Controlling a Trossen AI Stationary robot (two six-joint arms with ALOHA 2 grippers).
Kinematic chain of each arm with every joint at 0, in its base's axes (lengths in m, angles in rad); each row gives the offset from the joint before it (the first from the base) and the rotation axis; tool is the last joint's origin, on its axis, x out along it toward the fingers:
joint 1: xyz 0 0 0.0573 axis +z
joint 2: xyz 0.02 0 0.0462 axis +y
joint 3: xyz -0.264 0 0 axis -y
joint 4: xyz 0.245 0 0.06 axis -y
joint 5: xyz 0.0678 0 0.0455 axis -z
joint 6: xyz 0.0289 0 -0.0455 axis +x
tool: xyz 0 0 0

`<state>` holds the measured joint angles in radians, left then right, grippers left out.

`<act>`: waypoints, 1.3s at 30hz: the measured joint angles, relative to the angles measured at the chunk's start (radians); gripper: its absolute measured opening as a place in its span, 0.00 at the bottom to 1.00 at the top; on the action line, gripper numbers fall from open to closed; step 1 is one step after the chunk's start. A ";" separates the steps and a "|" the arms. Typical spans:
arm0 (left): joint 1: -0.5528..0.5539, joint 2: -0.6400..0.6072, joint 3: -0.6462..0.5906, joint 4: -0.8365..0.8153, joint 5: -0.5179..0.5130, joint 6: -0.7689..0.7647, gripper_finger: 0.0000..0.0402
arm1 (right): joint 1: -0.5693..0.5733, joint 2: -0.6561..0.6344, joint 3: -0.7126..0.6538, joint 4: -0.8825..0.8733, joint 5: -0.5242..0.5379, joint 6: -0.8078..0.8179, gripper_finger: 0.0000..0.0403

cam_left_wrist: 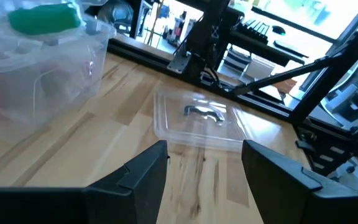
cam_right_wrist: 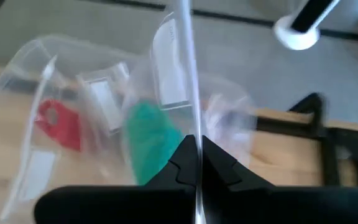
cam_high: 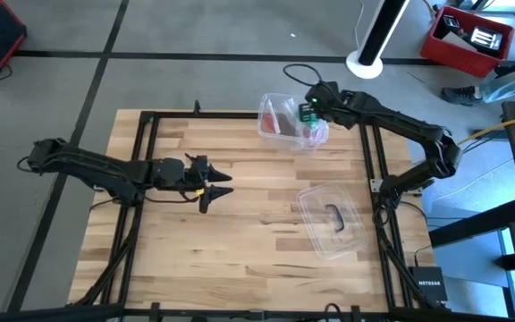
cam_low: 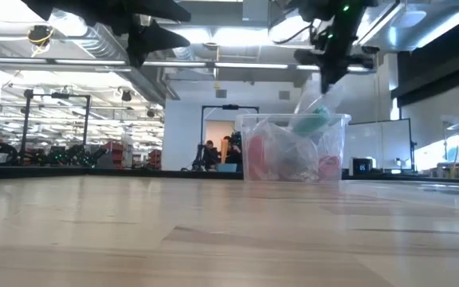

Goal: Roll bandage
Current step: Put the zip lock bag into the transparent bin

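Note:
The bandage (cam_right_wrist: 149, 140) is a small green roll inside a clear plastic bag (cam_right_wrist: 166, 74). My right gripper (cam_right_wrist: 194, 149) is shut on that bag and holds it over the open clear box (cam_high: 277, 125) at the table's far side. In the low view the roll (cam_low: 313, 123) hangs at about the height of the box's rim (cam_low: 285, 119). In the left wrist view the roll (cam_left_wrist: 42, 18) shows above the box (cam_left_wrist: 61, 74). My left gripper (cam_high: 222, 183) hovers open over the table's left middle, with nothing between its fingers. My right gripper pinches a thin upper edge of the clear bag (cam_right_wrist: 190, 118) between its two fingers. The fingers come from above, slanting down toward the box. The bag hangs below them with the green roll inside it. Whether its lower end rests in the box I cannot tell.
The box also holds red and pinkish items (cam_high: 286, 114). Its clear lid (cam_high: 329, 219), with a dark handle, lies flat on the table's right side. A black frame (cam_high: 240, 114) runs around the wooden table top.

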<state>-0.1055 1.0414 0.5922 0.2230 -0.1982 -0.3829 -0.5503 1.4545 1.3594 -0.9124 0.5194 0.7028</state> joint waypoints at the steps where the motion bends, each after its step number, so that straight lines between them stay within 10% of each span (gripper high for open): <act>1: 0.000 0.007 0.000 0.002 0.000 -0.003 0.49 | 0.000 0.016 0.000 0.016 -0.021 -0.002 0.01; 26: -0.032 0.165 0.000 0.058 0.000 -0.025 0.49 | 0.000 0.319 0.001 0.026 -0.131 -0.092 0.03; 39: -0.032 0.164 0.000 0.057 0.000 -0.026 0.49 | -0.001 0.227 -0.002 -0.038 -0.122 -0.167 0.48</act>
<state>-0.1379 1.2049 0.5922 0.2801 -0.1982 -0.4091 -0.5510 1.6813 1.3575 -0.9506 0.3976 0.5357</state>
